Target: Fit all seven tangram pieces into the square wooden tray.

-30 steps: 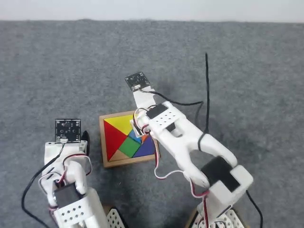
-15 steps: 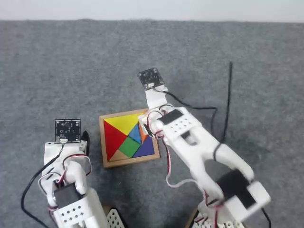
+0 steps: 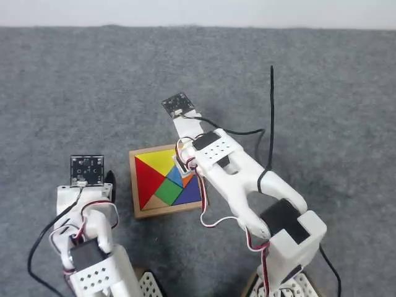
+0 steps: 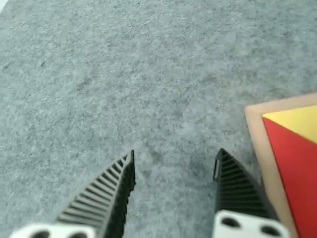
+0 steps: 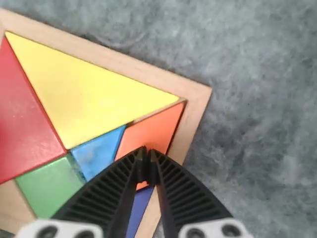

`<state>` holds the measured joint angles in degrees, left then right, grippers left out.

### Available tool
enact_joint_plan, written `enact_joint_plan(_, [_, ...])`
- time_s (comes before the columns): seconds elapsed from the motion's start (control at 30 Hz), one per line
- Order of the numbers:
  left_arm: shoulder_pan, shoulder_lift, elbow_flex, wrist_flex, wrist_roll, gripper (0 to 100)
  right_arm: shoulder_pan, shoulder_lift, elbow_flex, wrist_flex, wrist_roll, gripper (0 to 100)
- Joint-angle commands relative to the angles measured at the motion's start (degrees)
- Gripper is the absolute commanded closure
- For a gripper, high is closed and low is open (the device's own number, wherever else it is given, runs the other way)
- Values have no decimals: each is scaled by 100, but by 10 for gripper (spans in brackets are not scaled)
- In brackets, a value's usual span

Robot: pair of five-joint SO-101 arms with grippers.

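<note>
The square wooden tray (image 3: pixel 133 185) lies on the grey carpet between the arms. In it lie a yellow triangle (image 5: pixel 94 94), a red triangle (image 5: pixel 25 134), a light blue piece (image 5: pixel 96 151), a green square (image 5: pixel 47 186), an orange parallelogram (image 5: pixel 153 129) and a dark blue piece (image 3: pixel 192 193). A tan triangular patch (image 3: pixel 151 203) shows at the tray's near left corner; whether it is a piece or bare floor I cannot tell. My right gripper (image 5: pixel 146 151) is shut with its tips over the orange parallelogram's edge. My left gripper (image 4: pixel 176 156) stands open over carpet, just left of the tray (image 4: pixel 255 121).
Grey carpet surrounds the tray on all sides. The right arm (image 3: pixel 241 179) covers the tray's right edge, and its black cable (image 3: pixel 271 117) rises behind it. The left arm's base (image 3: pixel 93 260) stands at the near left.
Half a second ago the right arm had shifted a little to the right, still over the tray's right side; it is now back about where it was one second ago. The left arm has kept still.
</note>
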<state>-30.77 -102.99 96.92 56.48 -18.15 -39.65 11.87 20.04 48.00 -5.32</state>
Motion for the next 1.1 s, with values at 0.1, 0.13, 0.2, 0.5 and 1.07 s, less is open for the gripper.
enact_joint_plan(0.1, [-53,-132,-57,44,-53,754,541,-1323,-105,163,123,993])
enact_joint_plan(0.13, [-53,-132,-57,44,-53,754,708,-1631,-44,233,123,993])
enact_joint_plan(0.2, [-53,-132,-57,44,-53,754,989,-2352,167,418,193,993])
enact_joint_plan(0.5, [-53,-132,-57,35,-26,754,1613,-6123,3657,-92,519,993])
enact_joint_plan(1.07, [-53,-132,-57,26,-18,754,2413,-11424,7648,549,1020,992])
